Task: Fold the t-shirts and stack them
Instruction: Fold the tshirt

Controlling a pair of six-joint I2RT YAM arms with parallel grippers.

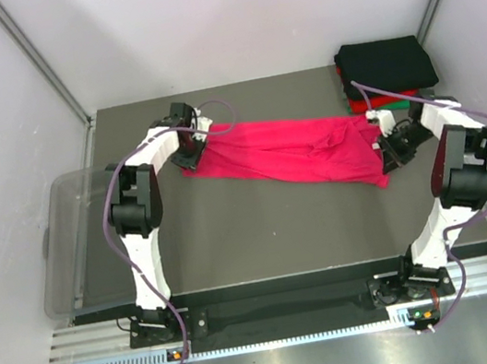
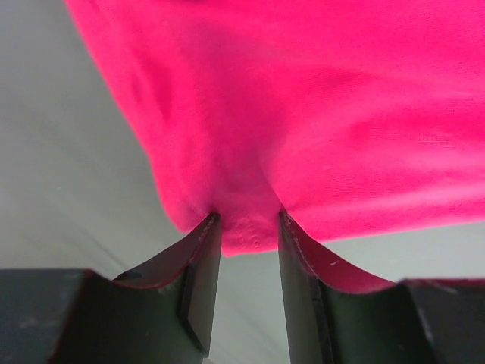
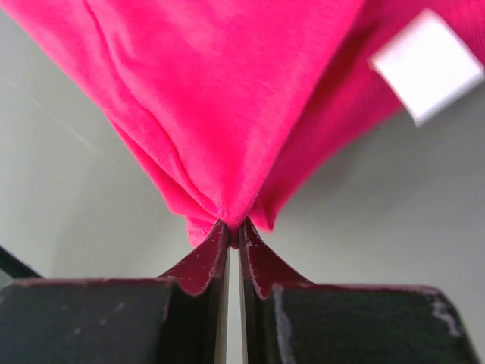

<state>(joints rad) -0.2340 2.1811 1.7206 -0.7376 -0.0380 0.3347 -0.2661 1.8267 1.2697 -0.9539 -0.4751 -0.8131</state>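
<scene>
Pink t-shirt (image 1: 290,151) stretched across frame centre, above the counter (image 1: 262,235). Left hand (image 2: 244,227) is part open at one edge, right hand (image 3: 233,231) clamps a bunched corner (label nearby). Step: spreading for folding. Next probably calls for laying it flat. Folded stack (image 1: 386,74) upper right.

Both arms reaching out, wrists low

L gripper (image 2: 244,227) has jaws partway apart w/ pink shirt (image 1: 290,151) loose under the fingertips; R gripper (image 3: 233,231) pinched nearly closed on its other end.
</scene>
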